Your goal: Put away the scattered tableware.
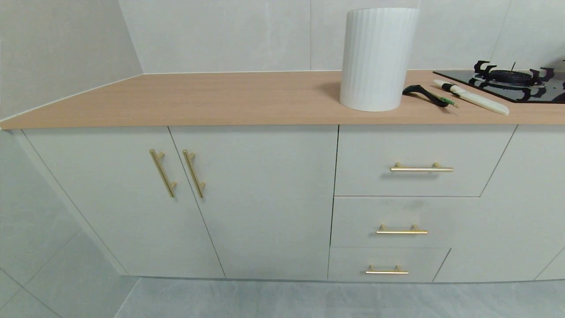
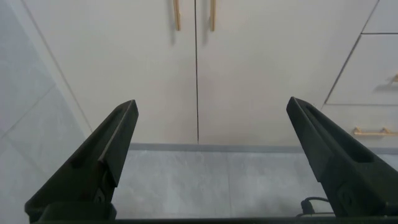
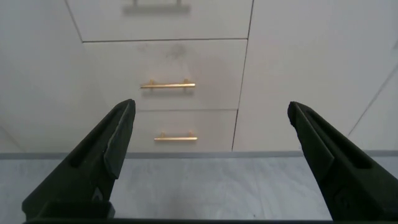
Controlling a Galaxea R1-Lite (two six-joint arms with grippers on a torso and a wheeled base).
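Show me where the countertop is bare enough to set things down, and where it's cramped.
Free: the wide stretch of countertop between the left wall corner and the white ribbed container. Crowded: right of the container, where a black-handled utensil and a pale knife lie side by side beside the gas hob.

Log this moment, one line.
left claw open, empty | right claw open, empty | knife, black utensil on counter beside white canister | drawers shut

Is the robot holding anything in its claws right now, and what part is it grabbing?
Nothing is held. The left gripper and the right gripper are both open, with nothing between their fingers.
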